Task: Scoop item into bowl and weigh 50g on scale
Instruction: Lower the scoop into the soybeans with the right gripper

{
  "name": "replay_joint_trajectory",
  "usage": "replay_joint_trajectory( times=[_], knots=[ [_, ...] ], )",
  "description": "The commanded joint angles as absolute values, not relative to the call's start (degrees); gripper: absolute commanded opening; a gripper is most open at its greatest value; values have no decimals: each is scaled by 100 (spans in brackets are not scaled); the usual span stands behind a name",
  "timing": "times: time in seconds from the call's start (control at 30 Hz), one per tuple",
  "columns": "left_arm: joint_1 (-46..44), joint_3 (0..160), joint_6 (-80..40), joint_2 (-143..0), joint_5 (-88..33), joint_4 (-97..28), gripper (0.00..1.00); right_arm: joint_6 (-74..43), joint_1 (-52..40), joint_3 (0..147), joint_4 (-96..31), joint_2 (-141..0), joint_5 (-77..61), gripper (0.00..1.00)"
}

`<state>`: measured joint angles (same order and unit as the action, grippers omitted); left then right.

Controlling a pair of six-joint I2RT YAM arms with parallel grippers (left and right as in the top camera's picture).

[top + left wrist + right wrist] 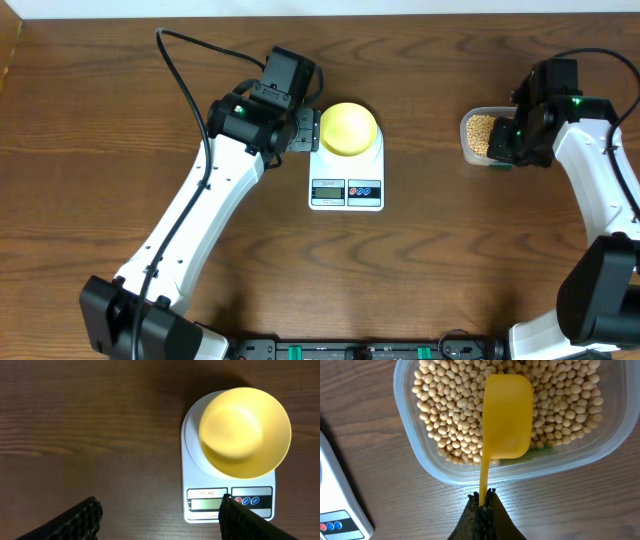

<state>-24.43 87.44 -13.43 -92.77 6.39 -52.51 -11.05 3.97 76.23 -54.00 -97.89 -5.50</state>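
The pale yellow-green bowl (pixel 348 128) stands empty on the white scale (pixel 346 190) at the table's middle; both show in the left wrist view, bowl (pixel 245 432) on scale (pixel 200 510). My left gripper (pixel 160 510) is open and empty, beside the scale's left edge (pixel 305 132). The beige beans (pixel 455 415) fill a clear tub (pixel 420 462) at the right (pixel 478 133). My right gripper (pixel 483 496) is shut on the handle of a yellow scoop (pixel 507 415), whose cup lies bottom-up over the beans.
The scale's display and red and blue buttons (pixel 363 189) face the front edge. The scale's corner shows at the left of the right wrist view (pixel 335 520). A black cable (pixel 180 70) runs over the table at the back left.
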Motion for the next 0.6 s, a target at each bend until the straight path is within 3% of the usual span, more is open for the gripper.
replay_joint_trajectory(
  times=[0.0,0.57],
  knots=[
    [-2429,8831,-1313,-9192,757,-5271,78,-1011,421,7690,-5468,-9865,-982,1],
    [-2429,8831,-1313,-9192,760,-5269,78,-801,1203,7688,-5441,-9896,-2056,1]
  ],
)
